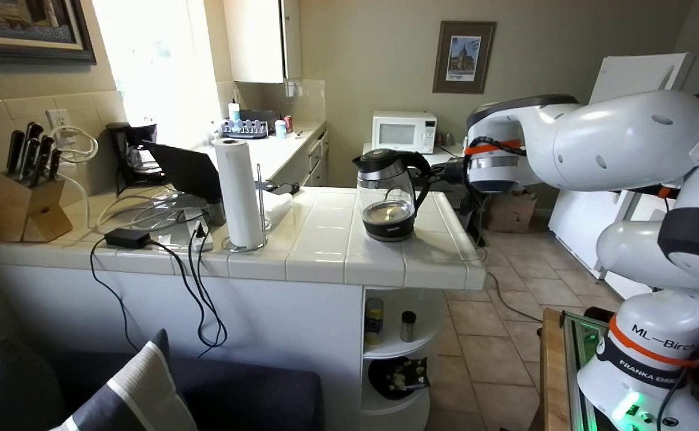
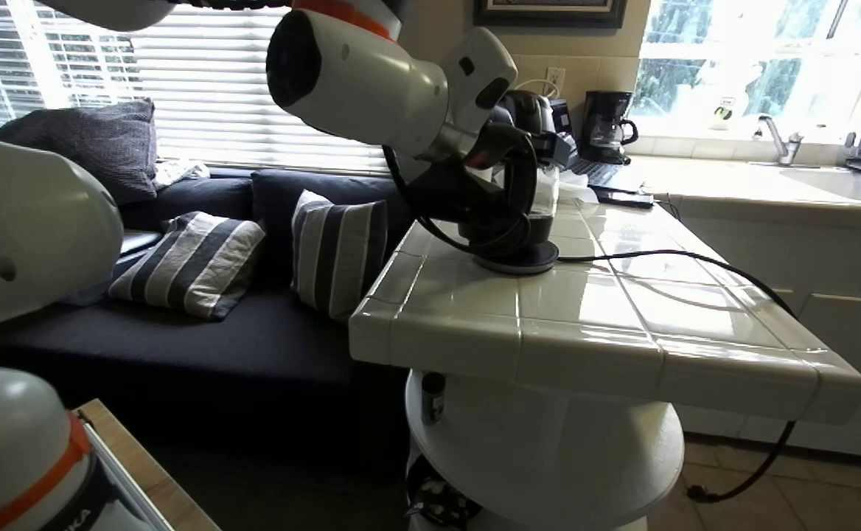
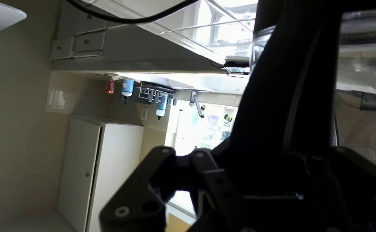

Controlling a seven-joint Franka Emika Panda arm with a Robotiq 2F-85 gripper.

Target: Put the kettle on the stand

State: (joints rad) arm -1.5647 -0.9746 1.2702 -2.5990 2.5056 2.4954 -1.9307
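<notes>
While a striped cushion (image 1: 137,392) leans nearest in an exterior view, on a dark sofa (image 1: 260,383), the white-tiled worktop (image 1: 316,236) rises just behind, with rounded shelves (image 1: 392,348) under its right end. Along the front edge lie a black power adaptor (image 1: 127,238), its cords (image 1: 185,272) hanging over, and further right a paper-towel roll (image 1: 239,194), upright on a wire holder (image 1: 260,206); a knife block (image 1: 29,208) stands at the front left corner. Close to the front right corner is the kettle (image 1: 388,197), upright on its round black stand (image 2: 534,259), its glass body see-through under a black lid. Beside it, toward the right edge, is the hand (image 1: 432,172), shut against the kettle's black handle (image 3: 281,122), which fills the middle of the wrist view. A black cord (image 2: 652,252) leads off from the stand across the worktop to the back edge. Deeper in come an open laptop (image 1: 185,172) and a coffee maker (image 2: 607,122), toward the left end, and, beyond the worktop, a white microwave (image 1: 402,131) and a framed picture (image 1: 464,57) on the far wall (image 1: 373,60).
</notes>
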